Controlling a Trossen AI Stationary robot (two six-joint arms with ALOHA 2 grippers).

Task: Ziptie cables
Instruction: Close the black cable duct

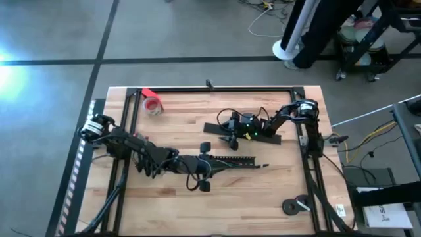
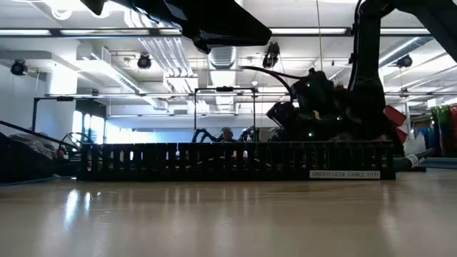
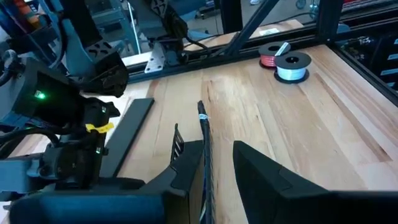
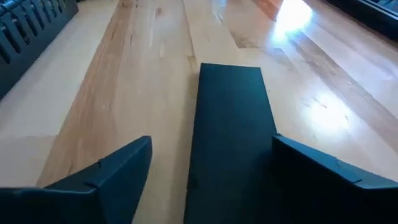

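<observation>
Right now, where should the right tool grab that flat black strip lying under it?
Across its narrow width, coming straight down from above: the flat black strip lies flat on the table, and the right tool is open with a finger beside each long edge.

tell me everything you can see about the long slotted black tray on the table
The cable tray is a long, narrow black channel, plastic by its look, lying flat on the wooden table, lengthwise across the middle. Its side walls are cut into a row of upright fingers with slots between. A white label near one end reads "under desk cable". The left gripper is at its left end, open, both fingers above the channel. The right gripper is apart from it.
</observation>
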